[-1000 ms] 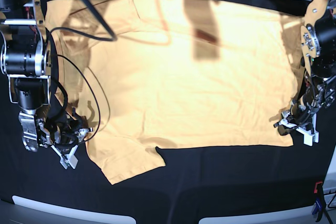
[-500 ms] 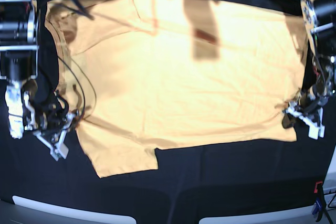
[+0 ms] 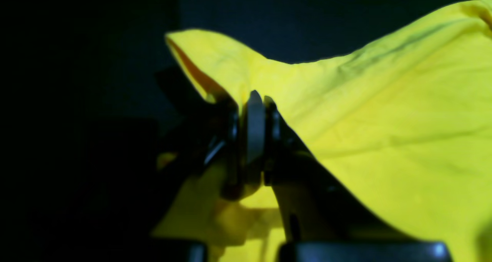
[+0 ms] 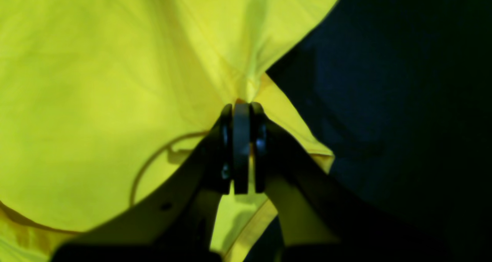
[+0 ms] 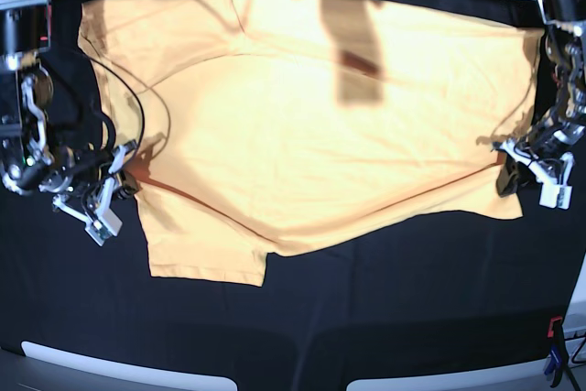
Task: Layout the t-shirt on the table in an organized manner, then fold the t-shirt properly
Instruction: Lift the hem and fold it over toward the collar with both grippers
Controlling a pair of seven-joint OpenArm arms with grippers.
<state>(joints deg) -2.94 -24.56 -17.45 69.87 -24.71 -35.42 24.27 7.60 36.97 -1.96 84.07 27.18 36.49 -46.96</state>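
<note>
The pale yellow t-shirt (image 5: 311,125) lies spread over the black table (image 5: 385,318), its near edge raised off the cloth. My right gripper (image 5: 124,185), at the base view's left, is shut on the shirt near the sleeve seam; in the right wrist view its closed fingers (image 4: 241,146) pinch a peak of the t-shirt (image 4: 96,81). At the base view's right, my left gripper (image 5: 515,167) is shut on the hem corner. In the left wrist view the fabric of the t-shirt (image 3: 384,112) drapes from the closed left gripper (image 3: 253,131).
A dark shadow band (image 5: 352,38) crosses the shirt's upper middle. Black cables (image 5: 137,107) loop over the shirt beside the right arm. White edge strips (image 5: 128,373) run along the table's front rim, with a red clamp (image 5: 552,327) at the lower right.
Both grippers have risen and moved toward the table's far side, still holding the shirt. The near edge now lifts into a taut curved line and the near sleeve has shifted left.
</note>
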